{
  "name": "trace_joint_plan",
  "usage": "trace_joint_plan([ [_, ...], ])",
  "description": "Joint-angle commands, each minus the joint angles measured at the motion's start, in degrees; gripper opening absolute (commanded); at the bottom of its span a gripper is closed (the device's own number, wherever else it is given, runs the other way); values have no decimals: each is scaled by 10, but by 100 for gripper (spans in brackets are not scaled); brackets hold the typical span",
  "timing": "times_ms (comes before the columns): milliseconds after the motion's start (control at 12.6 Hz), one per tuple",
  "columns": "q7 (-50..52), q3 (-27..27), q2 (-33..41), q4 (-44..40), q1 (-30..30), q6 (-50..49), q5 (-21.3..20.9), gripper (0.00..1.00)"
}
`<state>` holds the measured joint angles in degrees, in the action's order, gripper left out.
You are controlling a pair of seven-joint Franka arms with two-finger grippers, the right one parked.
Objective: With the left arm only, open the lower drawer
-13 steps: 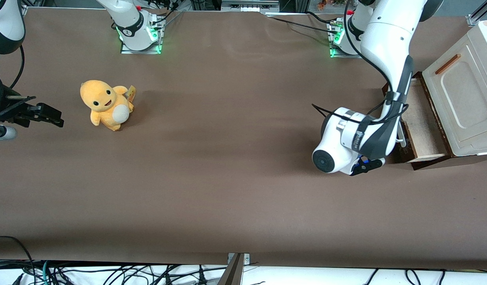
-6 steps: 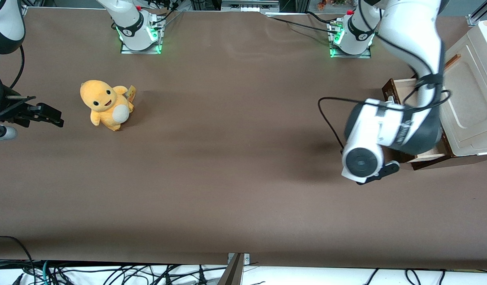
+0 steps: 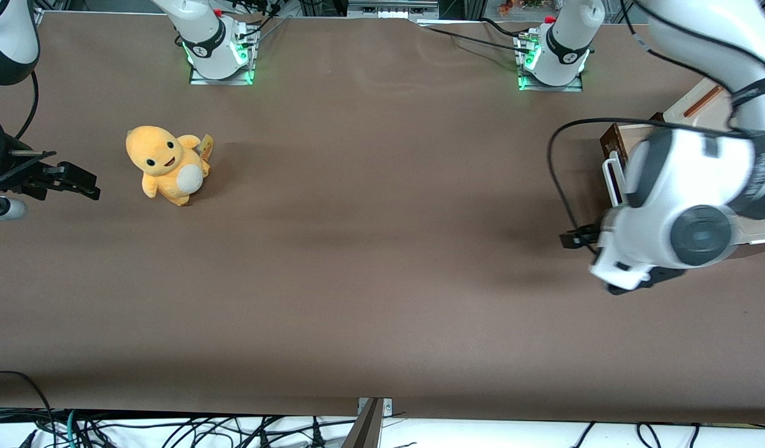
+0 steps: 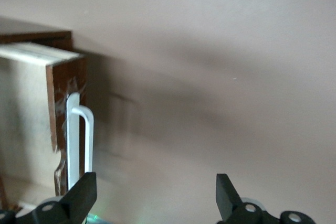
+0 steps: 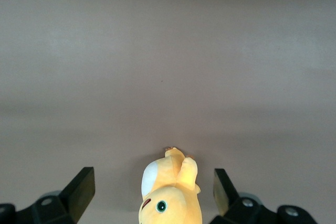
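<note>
Two black fingers [image 4: 79, 195] of the small black gripper [image 4: 155, 195] stand wide apart with nothing between them, as the left wrist view shows; one fingertip lies just beside the lower end of the white loop handle [image 4: 79, 140] without visibly touching it. That handle is fixed to the dark brown wooden front [image 4: 67, 95] of the shallow lower drawer [image 3: 614, 163], which sits pulled out from the cabinet at the working arm's end of the brown tabletop [image 3: 370, 261]; its pale beige inside [image 4: 23, 114] is exposed. In the front view the gripper [image 3: 578, 238] hangs above the tabletop, nearer to the camera than the handle [image 3: 609, 180], and the big white jointed left arm [image 3: 681, 218] with its looping black cable [image 3: 560, 168] covers most of the drawer and part of the cream panel with a thin orange-brown bar handle [image 3: 701, 101]. Judged from this arrangement, the drawer appears already open, so the chief risks lie in clearing away. A sideways sweep of the spread fingers could clip the loop handle and nudge the drawer back in or skew the cabinet. The slack cable, hanging close to the drawer front, might catch on the handle or a corner of the front as the wrist turns. How far the drawer is extended cannot be told, since the arm hides it. An orange plush toy [image 3: 166, 165] sits well apart, toward the parked arm's end, and is not at risk.
</note>
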<state>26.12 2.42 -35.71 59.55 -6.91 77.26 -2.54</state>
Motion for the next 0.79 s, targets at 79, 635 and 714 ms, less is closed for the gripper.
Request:
trace_joint_plan([
  [79,-120,1,27,4,35,26,34,100],
  [635,-118,2,40,25,37,153,33,100],
  [714,-118,2,42,30,37,153,32,100],
])
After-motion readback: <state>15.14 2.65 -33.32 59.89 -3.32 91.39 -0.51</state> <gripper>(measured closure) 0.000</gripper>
